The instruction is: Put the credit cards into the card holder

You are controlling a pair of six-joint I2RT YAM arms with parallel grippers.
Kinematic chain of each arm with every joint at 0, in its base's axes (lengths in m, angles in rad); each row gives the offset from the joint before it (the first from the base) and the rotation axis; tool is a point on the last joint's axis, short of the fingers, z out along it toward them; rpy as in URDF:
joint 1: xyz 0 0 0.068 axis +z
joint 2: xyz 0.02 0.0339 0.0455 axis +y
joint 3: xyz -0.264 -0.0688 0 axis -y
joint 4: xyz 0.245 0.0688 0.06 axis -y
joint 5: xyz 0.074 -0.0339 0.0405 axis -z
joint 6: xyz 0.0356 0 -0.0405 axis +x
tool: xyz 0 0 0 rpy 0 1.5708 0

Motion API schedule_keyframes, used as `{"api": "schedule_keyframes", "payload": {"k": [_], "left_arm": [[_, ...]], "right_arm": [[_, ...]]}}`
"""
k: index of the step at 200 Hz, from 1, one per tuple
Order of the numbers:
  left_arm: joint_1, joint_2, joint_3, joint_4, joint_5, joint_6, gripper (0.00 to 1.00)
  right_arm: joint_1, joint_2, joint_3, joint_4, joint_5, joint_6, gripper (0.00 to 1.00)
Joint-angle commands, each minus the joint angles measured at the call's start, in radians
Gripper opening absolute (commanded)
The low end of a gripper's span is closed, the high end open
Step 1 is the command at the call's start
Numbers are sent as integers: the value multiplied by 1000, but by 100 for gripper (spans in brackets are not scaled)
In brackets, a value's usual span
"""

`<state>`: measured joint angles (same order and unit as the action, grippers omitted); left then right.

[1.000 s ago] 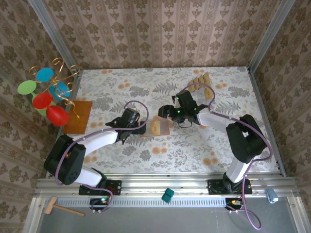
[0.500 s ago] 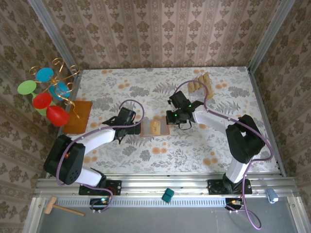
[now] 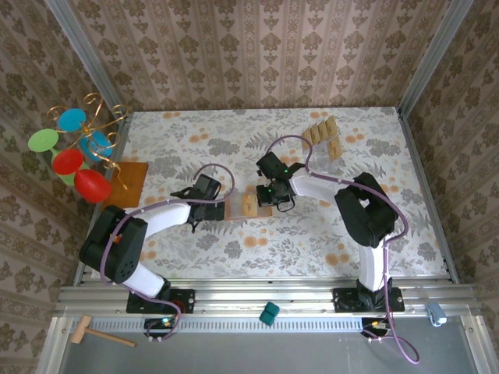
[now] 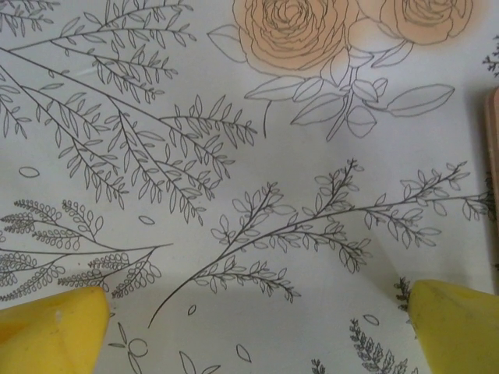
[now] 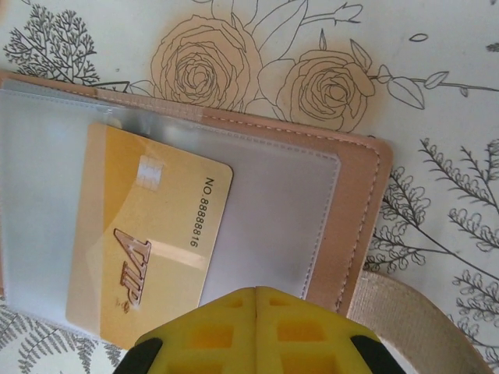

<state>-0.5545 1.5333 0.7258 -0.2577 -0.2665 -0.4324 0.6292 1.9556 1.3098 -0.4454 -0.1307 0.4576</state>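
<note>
The table [image 3: 312,234], covered in a floral print, carries the open card holder [image 3: 248,205] near its middle, a cluster of credit cards [image 3: 320,132] toward the far right corner, and an orange-brown mat [image 3: 129,187] at the left edge.

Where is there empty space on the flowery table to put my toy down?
Bare: the near strip of the table, between the two arms in front of the card holder, and the far stretch between the mat and the row of credit cards. Crowded: the middle, where the left fingers and right fingers sit either side of the card holder.
</note>
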Motion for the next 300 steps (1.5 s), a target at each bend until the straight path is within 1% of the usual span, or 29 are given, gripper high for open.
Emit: {"api": "schedule_keyframes", "payload": {"k": [1,54,168,300], "left_arm": [[5,31,27,-12,-10,17,100],[6,69,41,3,5,20,100],[3,81,32,38,27,23,100],[-8,83,22,55,33,17,100]], "right_arm": [[4,26,36,-16,8,-17,0],[9,69,64,-5,-12,-12,0],[22,122,127,6,-55,7,0],[74,172,198,5,-76,31,0]]}}
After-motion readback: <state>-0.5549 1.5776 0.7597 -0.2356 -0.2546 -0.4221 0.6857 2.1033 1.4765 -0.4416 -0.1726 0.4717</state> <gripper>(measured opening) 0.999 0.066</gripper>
